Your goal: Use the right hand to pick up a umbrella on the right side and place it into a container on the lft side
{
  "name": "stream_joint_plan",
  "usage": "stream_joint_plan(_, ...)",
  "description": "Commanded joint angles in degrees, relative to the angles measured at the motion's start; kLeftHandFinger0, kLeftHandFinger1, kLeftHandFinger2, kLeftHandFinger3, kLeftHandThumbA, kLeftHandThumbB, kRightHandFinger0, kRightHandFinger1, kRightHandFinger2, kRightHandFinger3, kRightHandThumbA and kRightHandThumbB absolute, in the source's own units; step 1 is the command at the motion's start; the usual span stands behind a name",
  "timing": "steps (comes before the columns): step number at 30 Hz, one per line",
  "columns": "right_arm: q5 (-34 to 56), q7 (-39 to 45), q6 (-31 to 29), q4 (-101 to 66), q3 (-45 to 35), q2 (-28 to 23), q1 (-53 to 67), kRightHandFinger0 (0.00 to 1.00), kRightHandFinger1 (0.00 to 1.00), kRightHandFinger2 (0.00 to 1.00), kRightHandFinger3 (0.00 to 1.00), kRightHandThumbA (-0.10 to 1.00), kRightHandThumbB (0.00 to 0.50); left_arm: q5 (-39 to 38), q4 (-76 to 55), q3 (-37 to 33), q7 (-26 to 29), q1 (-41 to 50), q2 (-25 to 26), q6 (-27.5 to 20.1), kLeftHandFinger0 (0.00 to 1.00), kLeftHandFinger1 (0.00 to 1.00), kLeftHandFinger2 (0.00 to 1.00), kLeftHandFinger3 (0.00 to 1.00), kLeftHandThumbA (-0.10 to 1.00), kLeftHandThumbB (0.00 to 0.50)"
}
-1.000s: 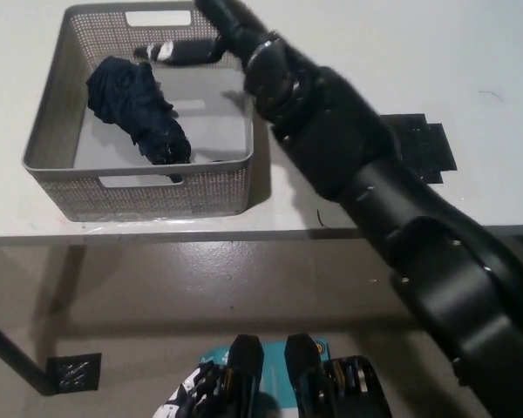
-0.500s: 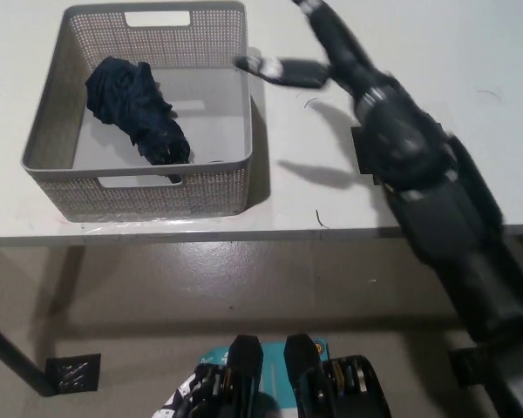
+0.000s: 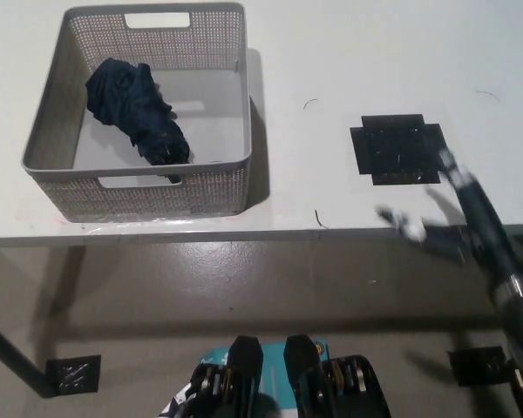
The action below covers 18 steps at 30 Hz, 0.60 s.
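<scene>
Already the navy umbrella (image 3: 139, 111) lies folded inside the grey perforated container (image 3: 231, 104), which sits on the white counter (image 3: 331, 52) at about ten o'clock in the head view. It rests diagonally across the basket's pale floor, its bunched upper end toward the far-left wall and its lower end close to the near wall, just above the near handle slot. Nothing else is visible in the container; the right half of its floor is bare.

The black right hand (image 3: 436, 231) hangs at about four o'clock, over the counter's front edge and well apart from the basket. It is motion-blurred, but its fingers (image 3: 392, 218) appear spread apart and hold nothing. That position, clear of the container and raised above the counter's front edge, suggests the placing is done and the arm has no further work above the surface.

A black square patch (image 3: 397, 148) lies flat on the counter at about two o'clock, uncovered; judging by the task, it probably marks the right-side spot where the umbrella belonged. The left hand appears at the bottom edge of the view, left of centre. On this evidence the task looks complete, with the umbrella wholly within the container's walls.
</scene>
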Motion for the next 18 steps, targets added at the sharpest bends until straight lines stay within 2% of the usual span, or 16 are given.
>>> stream_joint_plan(1,14.1,0.7,-17.9,-19.6,-2.8,1.0,19.6,1.0,1.0,1.0,1.0,1.0,0.403,-1.7,0.4,3.4,2.7,0.0,0.1,-5.7,1.0,1.0,1.0,1.0,1.0,0.163)
stream_joint_plan(6,14.1,1.3,-25.4,-7.4,-0.1,4.6,25.9,1.0,1.0,1.0,1.0,1.0,0.382,-1.4,0.3,4.2,2.5,0.3,-0.6,-5.3,1.0,1.0,1.0,1.0,1.0,0.146)
stream_joint_plan(7,14.4,1.5,-26.3,-5.2,0.0,5.2,26.5,1.0,1.0,1.0,1.0,1.0,0.39,-1.3,0.4,4.3,2.5,0.2,-0.6,-5.4,1.0,1.0,1.0,1.0,1.0,0.155)
stream_joint_plan(9,14.1,1.3,-28.6,-1.2,0.2,6.4,27.9,1.0,1.0,1.0,1.0,1.0,0.365,-1.2,0.7,4.4,2.5,-0.1,-0.7,-5.7,1.0,1.0,1.0,1.0,1.0,0.163)
stream_joint_plan(10,13.5,1.1,-30.0,1.3,0.3,7.0,28.6,1.0,1.0,1.0,1.0,1.0,0.375,-1.3,1.0,4.5,2.5,-0.4,-0.8,-5.8,1.0,1.0,1.0,1.0,1.0,0.163)
stream_joint_plan(13,13.2,1.5,-31.2,4.9,0.5,7.4,29.7,1.0,1.0,1.0,1.0,1.0,0.396,-1.4,1.0,4.8,2.5,-0.6,-0.7,-5.6,1.0,1.0,1.0,1.0,1.0,0.162)
stream_joint_plan(18,13.9,1.5,-33.1,11.4,-0.4,9.1,29.0,1.0,1.0,1.0,1.0,1.0,0.379,-1.4,1.5,5.8,2.7,-1.9,-0.5,-5.7,1.0,1.0,1.0,1.0,1.0,0.15)
